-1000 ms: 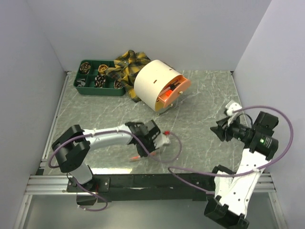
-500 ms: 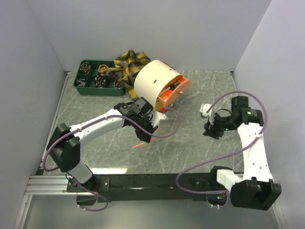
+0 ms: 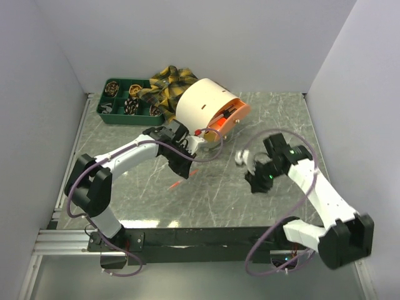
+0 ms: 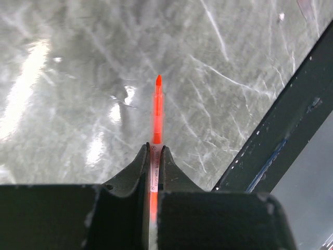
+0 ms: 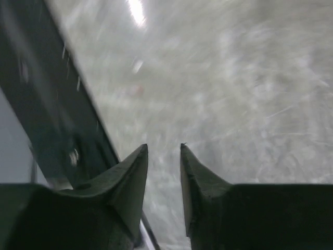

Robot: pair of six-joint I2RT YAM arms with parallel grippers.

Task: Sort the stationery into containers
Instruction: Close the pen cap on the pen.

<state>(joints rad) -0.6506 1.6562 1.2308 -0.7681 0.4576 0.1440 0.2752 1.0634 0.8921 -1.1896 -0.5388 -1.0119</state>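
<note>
My left gripper (image 3: 180, 167) is shut on a thin orange pen (image 3: 177, 184), held above the marble table just in front of the cream drum (image 3: 199, 107). In the left wrist view the pen (image 4: 156, 109) sticks out past the closed fingertips (image 4: 154, 148), tip pointing away. The drum lies on its side, its orange inner tray (image 3: 229, 121) facing right. The dark green divided tray (image 3: 127, 104) stands at the back left with small items in its compartments. My right gripper (image 3: 252, 185) hovers over the table's middle right, jaws a little apart with nothing between them (image 5: 164, 147).
A yellow-and-black plaid cloth (image 3: 164, 89) lies between the green tray and the drum. The black front rail (image 3: 200, 236) runs along the table's near edge and shows in both wrist views (image 4: 283, 130) (image 5: 52, 99). Grey walls close the left, back and right sides.
The left arm has carried the pen from near the front edge up towards the drum. The right arm has swung left to the table's middle, and its jaws have narrowed.
</note>
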